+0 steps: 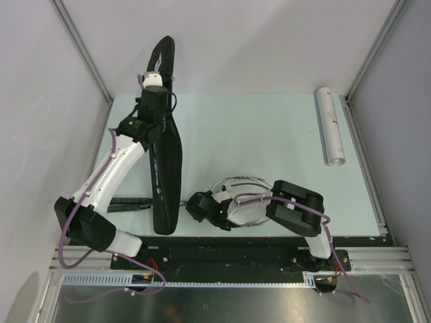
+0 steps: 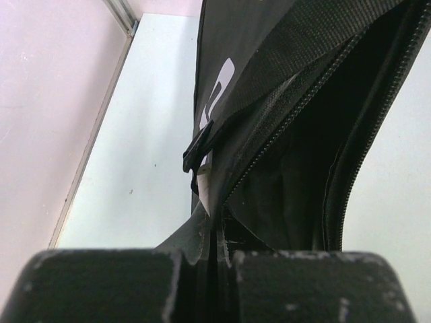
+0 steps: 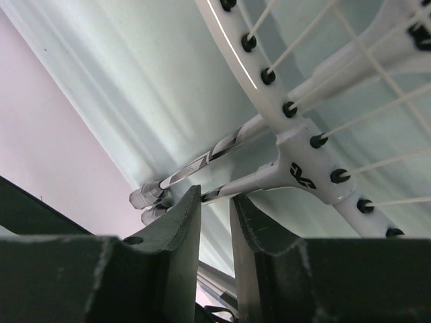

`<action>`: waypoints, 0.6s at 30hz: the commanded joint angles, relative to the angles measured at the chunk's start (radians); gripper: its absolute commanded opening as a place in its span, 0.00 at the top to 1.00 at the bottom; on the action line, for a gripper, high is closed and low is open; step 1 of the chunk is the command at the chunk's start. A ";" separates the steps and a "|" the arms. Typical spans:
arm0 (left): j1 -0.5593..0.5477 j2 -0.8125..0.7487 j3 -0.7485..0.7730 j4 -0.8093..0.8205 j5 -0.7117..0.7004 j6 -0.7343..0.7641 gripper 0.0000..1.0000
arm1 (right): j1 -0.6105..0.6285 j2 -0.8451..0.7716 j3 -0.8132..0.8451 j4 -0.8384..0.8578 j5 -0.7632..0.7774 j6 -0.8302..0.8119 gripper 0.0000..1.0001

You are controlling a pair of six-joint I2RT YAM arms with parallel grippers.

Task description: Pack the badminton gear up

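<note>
arm on left (image 1: 114,168) outstretched, jaws pinching bag (image 1: 168,175)

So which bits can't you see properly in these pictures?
Inside the racket bag: left wrist view, too dark.
Racket heads: top view, mostly under the right arm.
Racket shafts: top view, hidden where the bag crosses.
Right gripper: right wrist view, unclear whether it's squeezing a shaft.
</note>
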 commanded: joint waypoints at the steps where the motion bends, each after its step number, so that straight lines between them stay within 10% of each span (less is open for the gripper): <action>1: 0.003 -0.044 -0.009 0.062 -0.042 0.017 0.99 | 0.014 0.062 0.026 -0.107 0.047 0.280 0.75; 8: 0.003 -0.035 -0.021 0.075 -0.042 0.024 0.99 | 0.014 0.048 0.026 -0.111 0.070 0.271 0.99; 18: 0.026 -0.056 -0.015 0.083 -0.046 0.052 0.99 | 0.022 -0.165 0.026 -0.202 0.198 0.111 1.00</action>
